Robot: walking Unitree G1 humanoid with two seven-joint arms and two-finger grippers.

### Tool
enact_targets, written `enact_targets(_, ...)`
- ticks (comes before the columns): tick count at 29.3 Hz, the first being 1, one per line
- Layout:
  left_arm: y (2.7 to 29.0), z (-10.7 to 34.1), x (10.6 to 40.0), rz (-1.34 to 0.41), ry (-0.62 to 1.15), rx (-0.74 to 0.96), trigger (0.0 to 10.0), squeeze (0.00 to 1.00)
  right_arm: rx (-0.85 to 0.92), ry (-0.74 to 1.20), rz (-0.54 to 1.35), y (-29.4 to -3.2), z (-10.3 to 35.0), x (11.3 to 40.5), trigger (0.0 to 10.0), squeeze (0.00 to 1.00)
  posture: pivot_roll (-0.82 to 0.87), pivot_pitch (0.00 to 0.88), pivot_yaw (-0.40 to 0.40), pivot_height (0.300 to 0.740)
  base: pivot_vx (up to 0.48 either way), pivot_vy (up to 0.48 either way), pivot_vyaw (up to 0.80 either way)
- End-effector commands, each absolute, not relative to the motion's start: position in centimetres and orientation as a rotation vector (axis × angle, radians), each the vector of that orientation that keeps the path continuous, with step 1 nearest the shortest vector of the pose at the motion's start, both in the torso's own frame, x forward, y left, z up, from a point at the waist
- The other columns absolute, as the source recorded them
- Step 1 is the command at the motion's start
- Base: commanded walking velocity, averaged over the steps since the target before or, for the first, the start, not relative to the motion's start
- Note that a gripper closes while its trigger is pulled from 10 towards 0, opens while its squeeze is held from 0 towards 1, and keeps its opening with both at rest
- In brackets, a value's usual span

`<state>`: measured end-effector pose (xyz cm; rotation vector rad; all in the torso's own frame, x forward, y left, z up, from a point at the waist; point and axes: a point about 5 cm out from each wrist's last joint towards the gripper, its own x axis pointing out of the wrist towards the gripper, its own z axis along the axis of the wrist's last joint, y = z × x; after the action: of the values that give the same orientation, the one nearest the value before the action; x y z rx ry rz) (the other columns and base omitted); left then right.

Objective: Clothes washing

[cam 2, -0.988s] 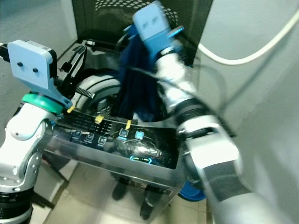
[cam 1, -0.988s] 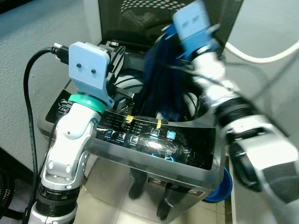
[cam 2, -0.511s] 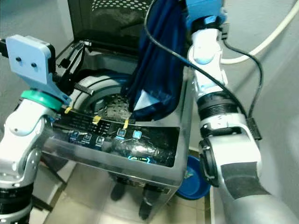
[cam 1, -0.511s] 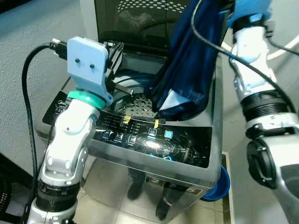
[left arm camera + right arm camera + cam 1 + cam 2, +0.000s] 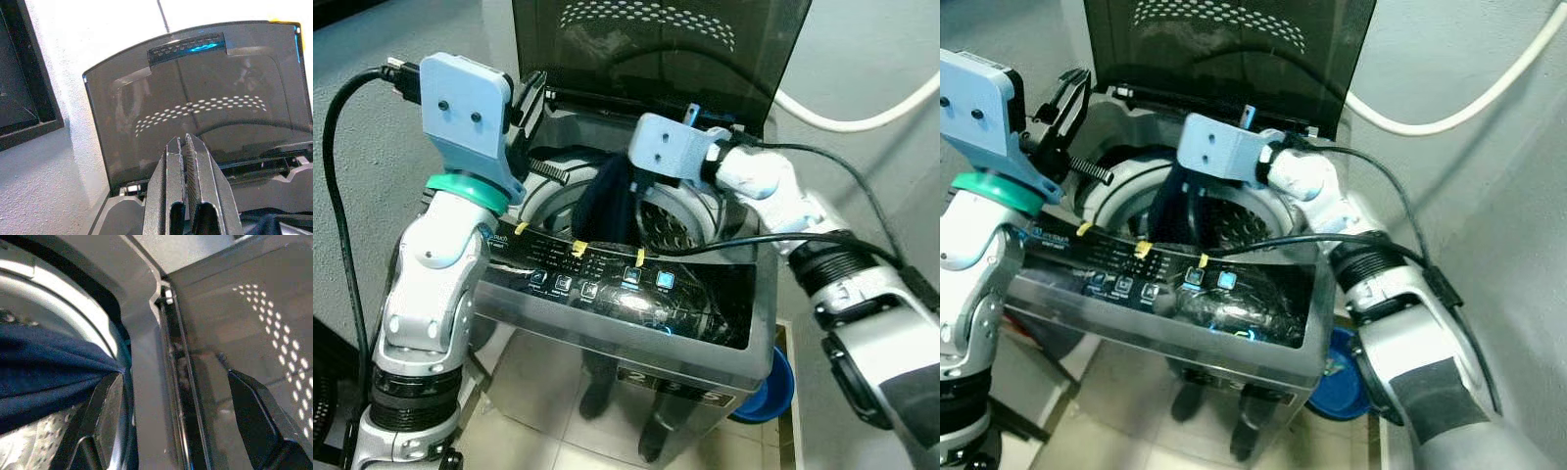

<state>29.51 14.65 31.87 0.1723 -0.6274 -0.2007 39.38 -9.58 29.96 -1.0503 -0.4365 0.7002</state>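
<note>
The dark blue cloth (image 5: 607, 201) hangs over the rim and down into the round drum of the grey top-loading washing machine (image 5: 636, 313). The right gripper (image 5: 166, 396) is over the drum, jaws wide open, and the cloth touches one finger (image 5: 105, 401). The left gripper (image 5: 186, 166) is up by the machine's left side, jaws closed together, holding nothing, pointing at the raised dark see-through lid (image 5: 656, 49).

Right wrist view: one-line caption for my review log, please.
Right gripper, fingers spread wide, over the washer drum; dark blue garment drapes against one finger, lid raised behind.
</note>
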Motion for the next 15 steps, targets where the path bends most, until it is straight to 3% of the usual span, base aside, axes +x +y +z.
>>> enact_targets(1, 14.7, 32.0, 29.4, -0.208, -0.623, 0.171, 10.0, 0.00, -0.996, -0.514, 0.685, -9.6, 32.3, 39.0, 10.0, 0.00, 0.03, 0.006, 0.013, 0.740, 0.000, 0.000, 0.00)
enact_targets(3, 14.6, 31.7, 29.3, -0.216, -0.614, 0.172, 10.0, 0.00, -0.683, -0.644, 0.632, -10.0, 35.9, 38.4, 10.0, 0.00, 0.02, 0.002, 0.013, 0.740, 0.000, 0.000, 0.00)
enact_targets(4, 14.6, 31.7, 29.3, -0.216, -0.614, 0.172, 10.0, 0.00, -0.683, -0.644, 0.632, -10.0, 35.9, 38.4, 10.0, 0.00, 0.02, 0.002, 0.013, 0.740, 0.000, 0.000, 0.00)
enact_targets(5, 14.6, 31.6, 29.3, -0.218, -0.611, 0.172, 10.0, 0.00, -0.485, -0.747, 0.585, -10.5, 38.2, 37.8, 10.0, 0.00, 0.02, 0.001, 0.013, 0.740, 0.000, 0.000, 0.00)
enact_targets(6, 14.6, 31.6, 29.3, -0.218, -0.611, 0.172, 10.0, 0.00, -0.485, -0.747, 0.585, -10.5, 38.2, 37.8, 10.0, 0.00, 0.02, 0.001, 0.013, 0.740, 0.000, 0.000, 0.00)
enact_targets(8, 14.6, 31.6, 29.3, -0.214, -0.614, 0.167, 10.0, 0.00, -0.106, -0.872, 0.534, -11.9, 40.8, 36.6, 10.0, 0.00, 0.02, 0.000, 0.012, 0.740, 0.000, 0.000, 0.00)
enact_targets(15, 14.8, 31.7, 29.4, -0.200, -0.616, 0.157, 10.0, 0.00, 0.111, -0.866, 0.542, -12.2, 37.9, 35.7, 10.0, 0.00, 0.03, 0.000, 0.012, 0.740, 0.000, 0.000, 0.00)
